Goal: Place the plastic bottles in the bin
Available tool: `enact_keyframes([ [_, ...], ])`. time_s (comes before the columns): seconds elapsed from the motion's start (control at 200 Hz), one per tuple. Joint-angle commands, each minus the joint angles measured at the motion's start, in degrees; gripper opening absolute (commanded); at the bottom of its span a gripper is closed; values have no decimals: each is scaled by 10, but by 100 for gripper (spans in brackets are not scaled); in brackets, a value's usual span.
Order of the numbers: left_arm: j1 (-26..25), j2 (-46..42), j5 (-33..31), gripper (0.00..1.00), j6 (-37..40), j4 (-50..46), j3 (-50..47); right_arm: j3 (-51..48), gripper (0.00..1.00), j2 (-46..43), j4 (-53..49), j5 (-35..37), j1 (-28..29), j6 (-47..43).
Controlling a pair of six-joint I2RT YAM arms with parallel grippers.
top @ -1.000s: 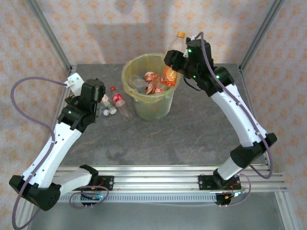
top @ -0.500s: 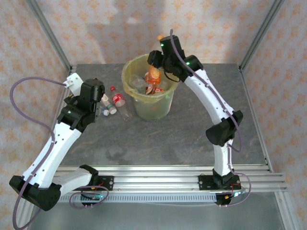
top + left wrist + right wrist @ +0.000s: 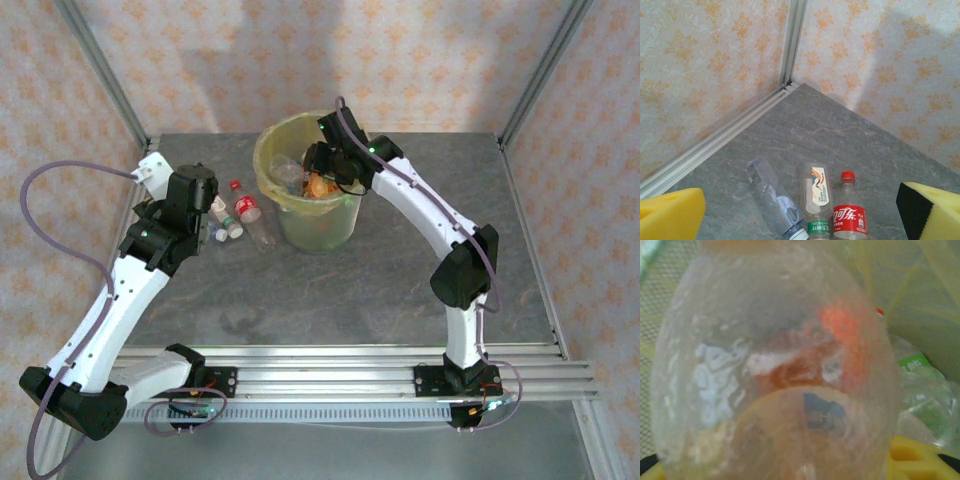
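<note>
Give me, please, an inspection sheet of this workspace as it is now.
Surface: grey marbled table.
Job's things: bin holds crushed bottles; three bottles lie on the table left of it.
Clutter: nothing seen.
Grippers: left gripper open over the three bottles; right gripper inside the bin, orange bottle at its pads, grip unclear.
Cables: purple cable on each arm.
Surroundings: patterned walls, metal frame.

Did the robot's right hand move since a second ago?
Yes. The right hand swung left and dipped down, from over the far right rim of the round pale yellow-green bin to inside it.
</note>
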Motion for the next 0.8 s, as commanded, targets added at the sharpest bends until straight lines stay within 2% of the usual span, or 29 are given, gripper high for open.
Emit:
enact_keyframes([
  [0.0, 6, -7, -11, 100, -5, -11, -5, 6, 62, -41, 20, 18, 0, 3],
  [0.17, 6, -7, -12, 100, -6, -12, -7, 32, 75, -38, -12, 60, -1, -18],
  [0.28, 6, -7, -13, 100, -5, -13, -7, 58, 78, -36, -35, 84, 0, -35],
  [0.576, 6, -6, -15, 100, -5, -13, -9, 145, 79, -21, -107, 199, 20, -94],
  [0.796, 8, -1, -16, 100, -5, -14, -9, 246, 75, 42, -165, 217, 23, -126],
])
